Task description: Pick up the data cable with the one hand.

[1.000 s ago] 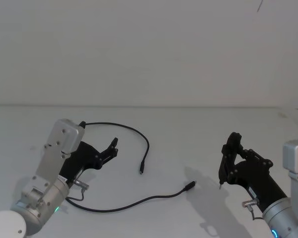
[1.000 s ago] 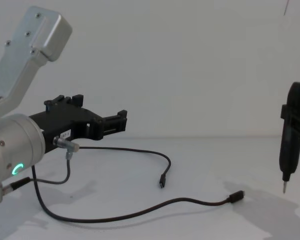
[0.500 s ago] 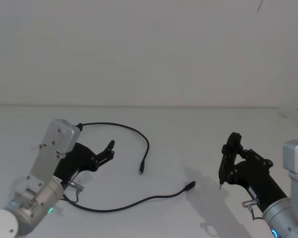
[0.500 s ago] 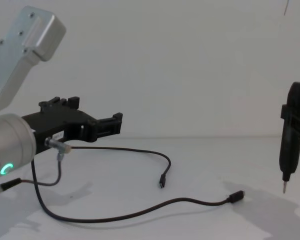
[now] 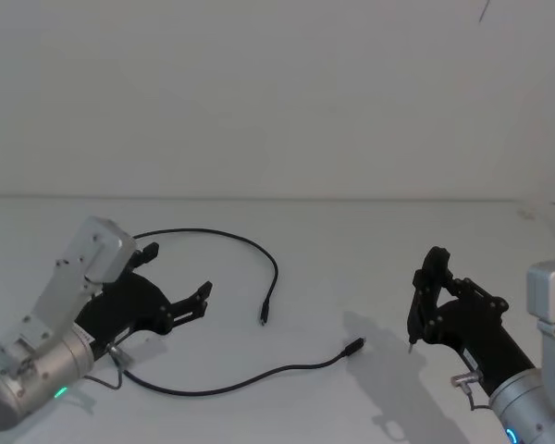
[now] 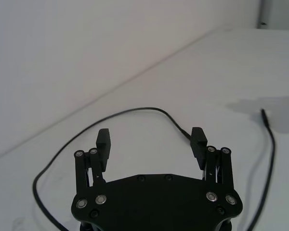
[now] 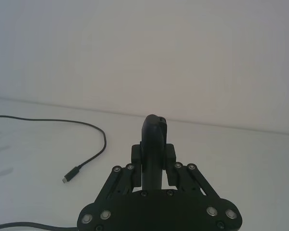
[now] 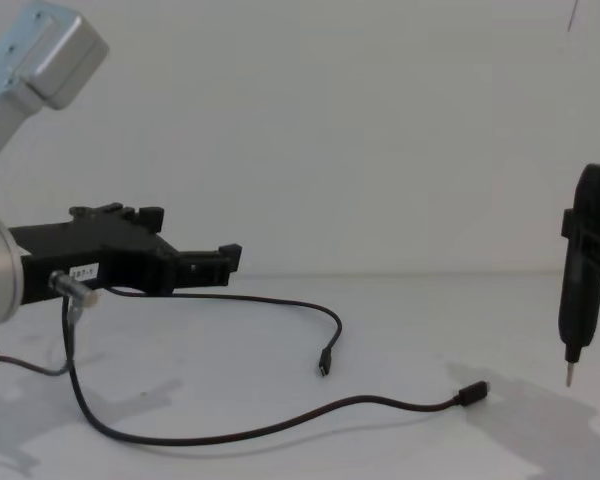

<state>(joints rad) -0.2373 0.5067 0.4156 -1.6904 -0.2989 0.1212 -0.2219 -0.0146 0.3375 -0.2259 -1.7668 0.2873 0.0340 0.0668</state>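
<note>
In the lower right of the head view, the right gripper point(image 5: 432, 296) has its fingers clamped on a slim black pointed tool point(image 8: 578, 275) (tip pointing down). At lower left, the left gripper point(image 5: 178, 273) hovers with fingers spread wide. The data cable point(image 5: 275, 273) lies slack on the white table point(image 5: 370, 231), looping around that gripper toward frame centre.

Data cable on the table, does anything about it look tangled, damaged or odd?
Nothing stands out. The data cable lies in a loose, unknotted curve, both ends free. The left end effector hovers open near it; the right end effector grips a slim black tool.
</note>
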